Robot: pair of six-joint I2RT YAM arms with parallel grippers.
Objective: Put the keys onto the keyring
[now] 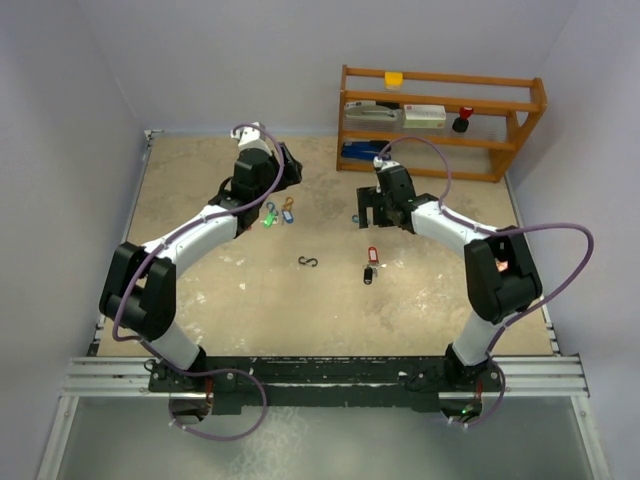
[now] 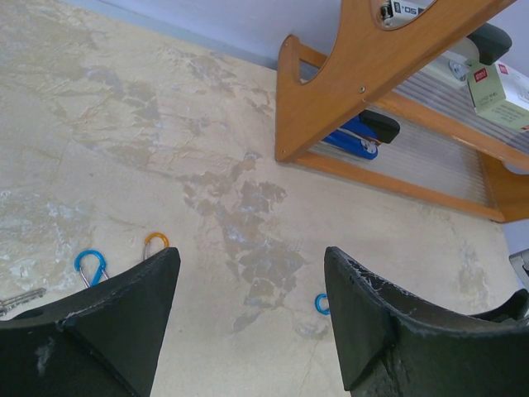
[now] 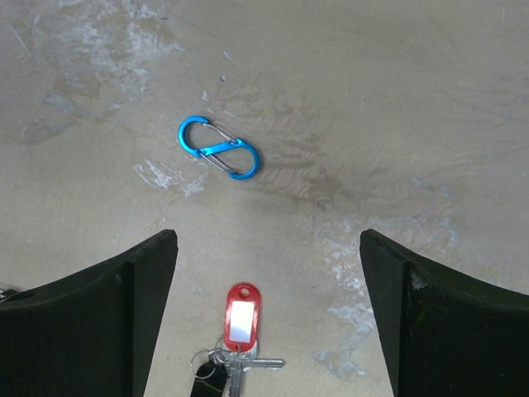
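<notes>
Right wrist view: the right claw (image 3: 266, 248) stands wide open and empty above the counter (image 3: 397, 99), touching nothing. Between its fingers lie the red-tagged keys (image 3: 240, 335) with a black fob; a blue clip (image 3: 219, 147) sits beyond. Light, thin, slippery metal lying flat, I judge, so the plastic tag looks easiest to pinch. The left claw (image 2: 248, 256) is partly open and empty.
</notes>
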